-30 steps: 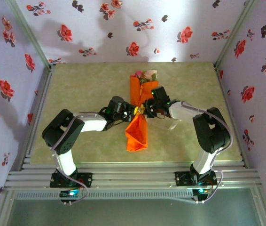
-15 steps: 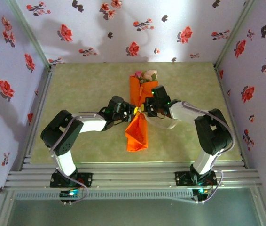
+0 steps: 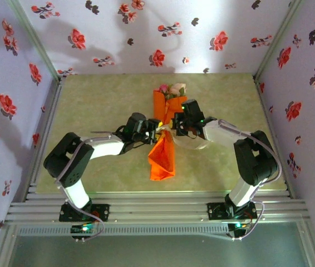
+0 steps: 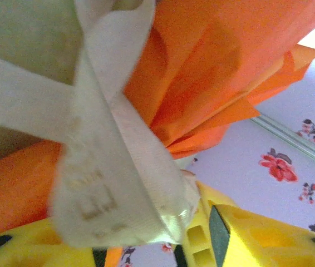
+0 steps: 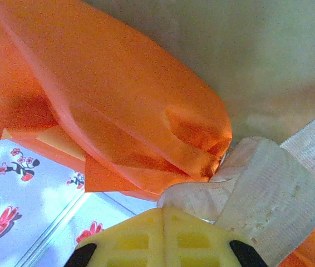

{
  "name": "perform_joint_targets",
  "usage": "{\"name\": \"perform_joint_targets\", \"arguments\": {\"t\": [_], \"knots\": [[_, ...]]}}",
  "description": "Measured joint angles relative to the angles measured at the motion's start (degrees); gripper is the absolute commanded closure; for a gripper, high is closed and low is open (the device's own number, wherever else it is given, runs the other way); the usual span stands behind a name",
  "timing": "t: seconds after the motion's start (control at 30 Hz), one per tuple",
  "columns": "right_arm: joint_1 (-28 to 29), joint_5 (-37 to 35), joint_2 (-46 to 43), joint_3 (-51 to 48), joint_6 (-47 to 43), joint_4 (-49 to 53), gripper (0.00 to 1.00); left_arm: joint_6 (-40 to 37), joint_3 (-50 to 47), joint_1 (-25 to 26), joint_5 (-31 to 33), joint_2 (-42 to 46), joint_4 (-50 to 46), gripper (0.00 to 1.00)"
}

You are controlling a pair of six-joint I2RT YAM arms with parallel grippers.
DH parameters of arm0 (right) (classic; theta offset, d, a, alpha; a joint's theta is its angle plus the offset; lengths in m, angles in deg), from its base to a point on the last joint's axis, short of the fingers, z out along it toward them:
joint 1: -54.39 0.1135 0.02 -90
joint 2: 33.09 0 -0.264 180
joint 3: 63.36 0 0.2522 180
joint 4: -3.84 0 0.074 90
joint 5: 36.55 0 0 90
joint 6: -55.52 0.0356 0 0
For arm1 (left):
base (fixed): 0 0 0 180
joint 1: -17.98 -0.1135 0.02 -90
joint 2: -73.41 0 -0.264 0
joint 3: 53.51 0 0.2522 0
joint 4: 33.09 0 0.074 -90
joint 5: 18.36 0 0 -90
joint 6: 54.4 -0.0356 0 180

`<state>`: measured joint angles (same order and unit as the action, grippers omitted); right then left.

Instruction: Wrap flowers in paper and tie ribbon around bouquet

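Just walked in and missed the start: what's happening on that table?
Two robot arms are tying a ribbon around a bouquet lying on the table, flowers at its far end. The claws meet at its pinched middle. The left claw has ribbon between its fingers; ribbon loops beside the right claw, grip unclear. No finished bow yet.

Bright, soft shadows, blurry wrist close-ups

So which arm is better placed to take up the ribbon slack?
Right, probably: slack ribbon loops on the table on its side, just beside the right end effector.
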<state>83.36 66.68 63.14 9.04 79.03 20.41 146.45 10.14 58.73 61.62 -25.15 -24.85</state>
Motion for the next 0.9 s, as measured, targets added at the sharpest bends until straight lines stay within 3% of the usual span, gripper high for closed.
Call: {"name": "perform_joint_targets", "arguments": {"t": [0.3, 0.9], "knots": [[-0.37, -0.02, -0.70, -0.72, -0.66, 0.00, 1.00, 0.11, 1.73, -2.19, 0.55, 7.91, -19.89, 0.34], [-0.37, 0.00, -0.70, -0.72, -1.01, 0.00, 1.00, 4.63, 7.08, -3.54, 0.13, -5.09, -18.32, 0.30]]}}
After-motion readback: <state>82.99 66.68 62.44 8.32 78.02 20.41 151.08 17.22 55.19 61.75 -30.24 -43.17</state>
